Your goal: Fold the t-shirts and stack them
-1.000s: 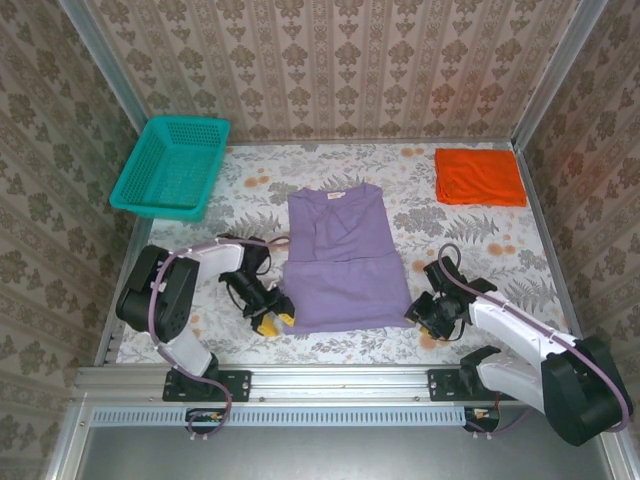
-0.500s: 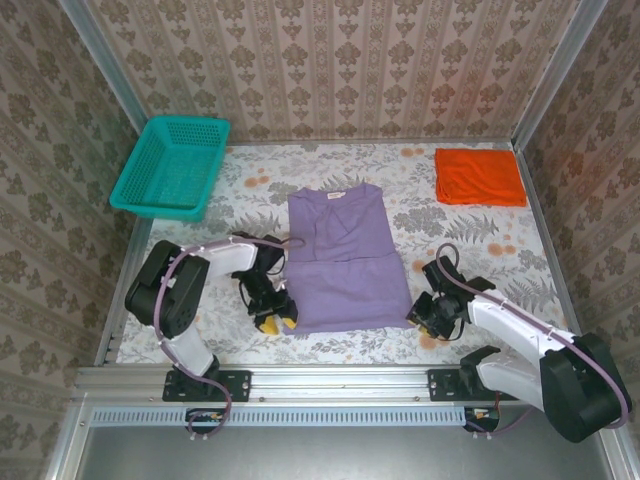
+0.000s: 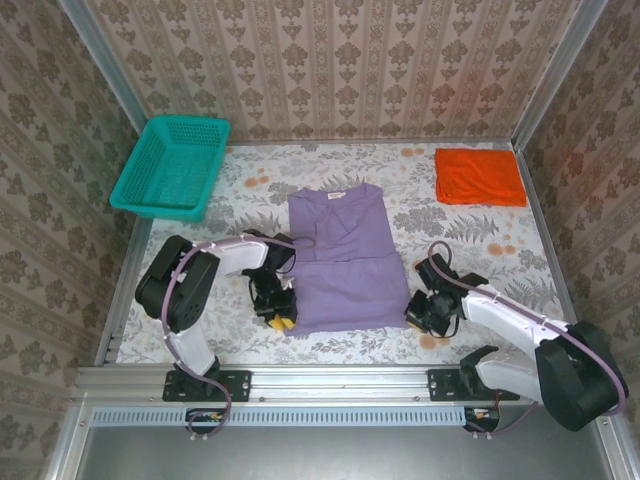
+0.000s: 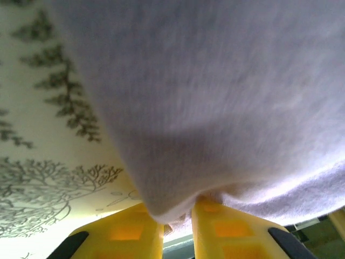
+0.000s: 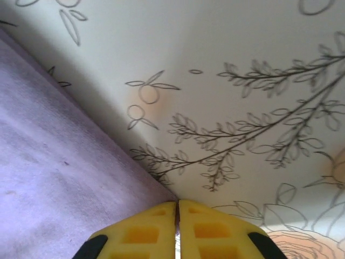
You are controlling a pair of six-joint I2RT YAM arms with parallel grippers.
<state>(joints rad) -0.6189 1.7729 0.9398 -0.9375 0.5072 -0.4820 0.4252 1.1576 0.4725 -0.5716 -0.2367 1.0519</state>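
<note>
The purple t-shirt (image 3: 340,255) lies flat in the middle of the flowered table (image 3: 450,235), neck opening at its far end and hem toward the arms. An edge of cloth runs across its middle, and the part nearer the arms lies a little wider than the part beyond it.

The left gripper (image 3: 279,318) is down at the shirt's near left corner. In the left wrist view its yellow fingers (image 4: 116,234) stand close together with a narrow slot between them. A bunched fold of the purple cloth (image 4: 215,97) drops into that slot, so the claw is nearly closed and pinching the shirt's corner.

The right gripper (image 3: 418,312) sits low at the shirt's near right corner. In the right wrist view its two yellow fingers (image 5: 210,234) are pressed together with only a hairline seam between them. The shirt's edge (image 5: 54,189) runs diagonally up to the fingertips and ends just there. Whether any cloth is caught between them, I cannot tell.

The orange t-shirt (image 3: 478,177) lies as a folded rectangle well apart from the purple shirt, beyond it and to its right. A teal basket (image 3: 172,165) stands beyond the purple shirt to its left, also well apart from it.
</note>
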